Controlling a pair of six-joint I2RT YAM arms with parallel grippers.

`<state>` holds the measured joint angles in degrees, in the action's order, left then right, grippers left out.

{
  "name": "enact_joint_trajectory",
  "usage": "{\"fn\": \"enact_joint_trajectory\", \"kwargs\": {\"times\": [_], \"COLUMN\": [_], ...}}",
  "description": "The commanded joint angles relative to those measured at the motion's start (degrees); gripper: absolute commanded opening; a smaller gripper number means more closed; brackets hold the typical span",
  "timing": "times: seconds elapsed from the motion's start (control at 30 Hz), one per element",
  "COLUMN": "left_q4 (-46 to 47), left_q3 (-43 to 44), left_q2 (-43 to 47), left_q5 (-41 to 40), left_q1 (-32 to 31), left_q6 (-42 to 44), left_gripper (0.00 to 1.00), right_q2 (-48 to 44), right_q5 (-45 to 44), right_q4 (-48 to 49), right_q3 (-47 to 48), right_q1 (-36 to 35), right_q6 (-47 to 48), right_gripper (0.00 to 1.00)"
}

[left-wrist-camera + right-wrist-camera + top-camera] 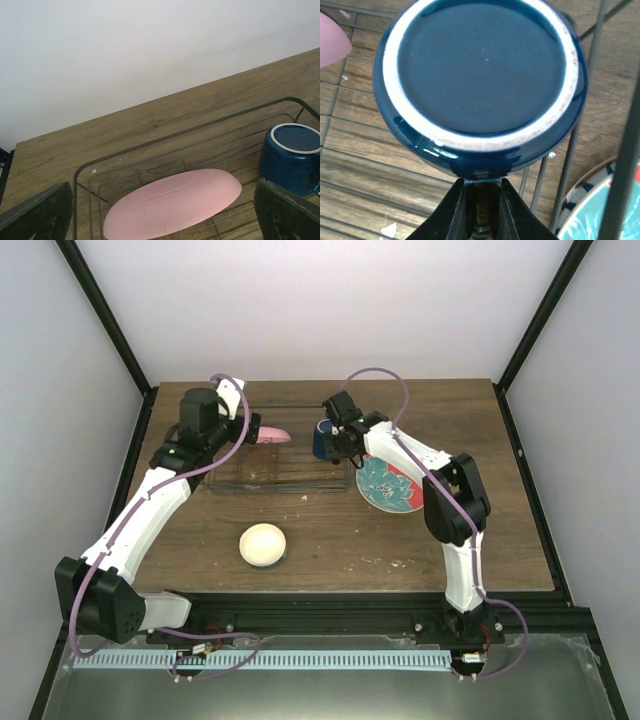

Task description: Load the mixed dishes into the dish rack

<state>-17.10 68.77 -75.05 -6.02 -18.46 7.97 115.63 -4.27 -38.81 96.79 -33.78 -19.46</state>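
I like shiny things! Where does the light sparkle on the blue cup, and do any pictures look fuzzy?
Right wrist view: small white sparkles on the glossy side of the dark blue mug, just below its pale ring. Left wrist view: the pink plate looks dull, with no sparkle, and fairly sharp. Top external view: soft even light, only a faint shadow by the small cream bowl; nothing fuzzy.

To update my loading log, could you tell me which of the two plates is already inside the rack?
The plain pink plate, lying among the dish rack wires; the teal-flowered plate lies on the table right of the rack.
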Motion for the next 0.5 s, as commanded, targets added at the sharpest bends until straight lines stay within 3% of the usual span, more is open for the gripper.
{"fn": "enact_joint_trajectory", "kwargs": {"times": [0.0,0.27,0.47], "left_q4": [-0.2,-0.2,-1.7], "left_q3": [-0.2,-0.1,-0.7], "left_q2": [-0.2,-1.0,-0.9], "left_q5": [-0.8,-0.7,-0.1], "left_q1": [0.0,0.0,0.0], "left_q6": [0.8,0.9,0.4], "left_gripper": [1.0,1.0,1.0], "right_q2": [1.7,4.9,8.3], "right_q5": [-0.3,-3.2,-4.1], "right_q4": [4.5,2.8,-1.0], "right_q3": [4.5,7.8,11.3], "right_q1": [-0.6,-0.5,-0.5], "right_q6": [2.1,3.5,4.0], "right_gripper": [0.01,0.01,0.16]}}
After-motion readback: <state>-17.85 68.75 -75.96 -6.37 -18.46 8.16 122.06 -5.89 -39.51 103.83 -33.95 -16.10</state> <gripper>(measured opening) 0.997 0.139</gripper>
